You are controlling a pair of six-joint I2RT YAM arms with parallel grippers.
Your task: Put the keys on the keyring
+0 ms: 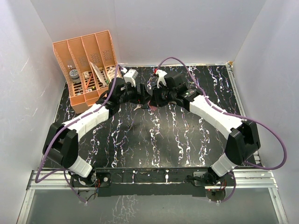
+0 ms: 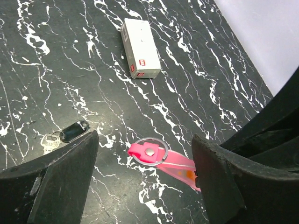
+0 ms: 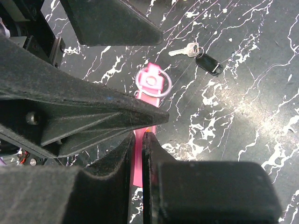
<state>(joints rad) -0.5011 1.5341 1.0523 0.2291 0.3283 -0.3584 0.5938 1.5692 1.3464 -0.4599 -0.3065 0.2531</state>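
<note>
Your right jaws are clamping together on the tail of the short magenta-pink strap keyring point(image 2: 169, 162). The strap is running between the two fingers in the right wrist view and hanging clear of the black white-veined marble-pattern desk point(image 2: 56, 70). Your left jaws are standing wide apart and gripping nothing. One finger is sitting on each side of the strap's free end, and neither is touching it.

The strap's thin round metal ring point(image 2: 150, 138) is pointing away from the right jaws, out in the gap between the left fingers. A silver rivet is showing inside the ring.

The small pale silvery key point(image 2: 48, 141) is lying flat on the desk, well apart from the ring and not threaded on it. It is sitting just beyond the outer side of the left jaws' left finger. A small black oval plastic fob point(image 2: 74, 131) is lying right beside the key. They look linked by a small loop, but you can't confirm that from these views.

A small white rectangular box point(image 2: 140, 49) with red marks on its side is lying flat farther back. An orange slotted plastic file organiser point(image 1: 88, 65) is standing at the desk's back-left corner. In the top view both arms are meeting over the middle of the desk.
</note>
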